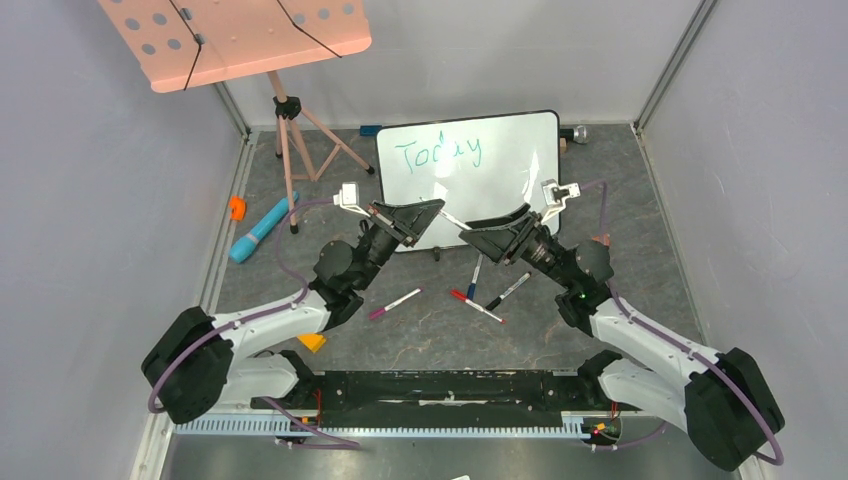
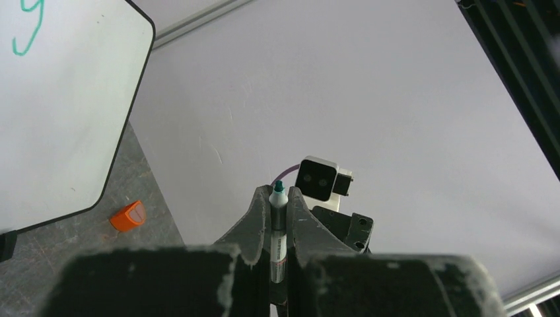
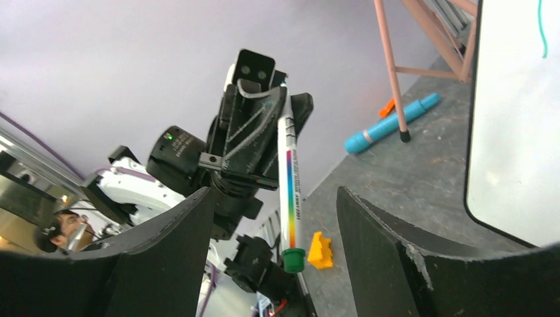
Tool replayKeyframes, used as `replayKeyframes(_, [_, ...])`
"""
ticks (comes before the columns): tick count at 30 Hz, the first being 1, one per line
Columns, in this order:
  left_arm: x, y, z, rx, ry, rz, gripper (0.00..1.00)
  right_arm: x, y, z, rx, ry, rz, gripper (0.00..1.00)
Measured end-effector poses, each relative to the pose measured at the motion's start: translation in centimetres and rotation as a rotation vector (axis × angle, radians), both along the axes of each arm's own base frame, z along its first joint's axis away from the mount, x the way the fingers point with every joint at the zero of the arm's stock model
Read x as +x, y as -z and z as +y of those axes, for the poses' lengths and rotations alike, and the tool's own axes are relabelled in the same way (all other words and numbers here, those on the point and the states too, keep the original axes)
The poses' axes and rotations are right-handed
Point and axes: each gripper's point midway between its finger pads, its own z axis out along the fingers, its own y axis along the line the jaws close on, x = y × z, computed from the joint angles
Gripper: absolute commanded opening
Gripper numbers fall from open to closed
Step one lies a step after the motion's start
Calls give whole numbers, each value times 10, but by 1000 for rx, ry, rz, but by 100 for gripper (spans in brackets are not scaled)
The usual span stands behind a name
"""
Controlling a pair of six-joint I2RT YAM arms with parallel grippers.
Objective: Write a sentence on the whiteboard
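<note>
The whiteboard leans at the back of the table with only the teal word "Today" written on it. My left gripper is shut on a white marker whose teal tip points past the fingertips, off the board. The board's corner lies to the upper left in the left wrist view. My right gripper faces the left one, open and empty. In the right wrist view its fingers stand wide on either side of the marker's rainbow-striped barrel and green end, not touching it.
Loose markers lie in front of the board: purple, red, blue, black. A pink music stand on a tripod stands at the back left. A teal cylinder, an orange cap and a yellow piece lie to the left.
</note>
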Motion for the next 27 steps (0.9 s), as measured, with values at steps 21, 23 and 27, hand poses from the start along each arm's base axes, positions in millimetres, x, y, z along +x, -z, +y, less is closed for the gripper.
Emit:
replayKeyframes(21, [1,-5,-4,40,11,22,2,4,-16,13,67,-28,44,39])
replayKeyframes(23, [0,-4,-7,43,22,18,2,6,-15,13,65,-22,55,39])
replayKeyframes(27, [0,-2,-10,45,32,13,2,9,-13,15,63,-13,70,30])
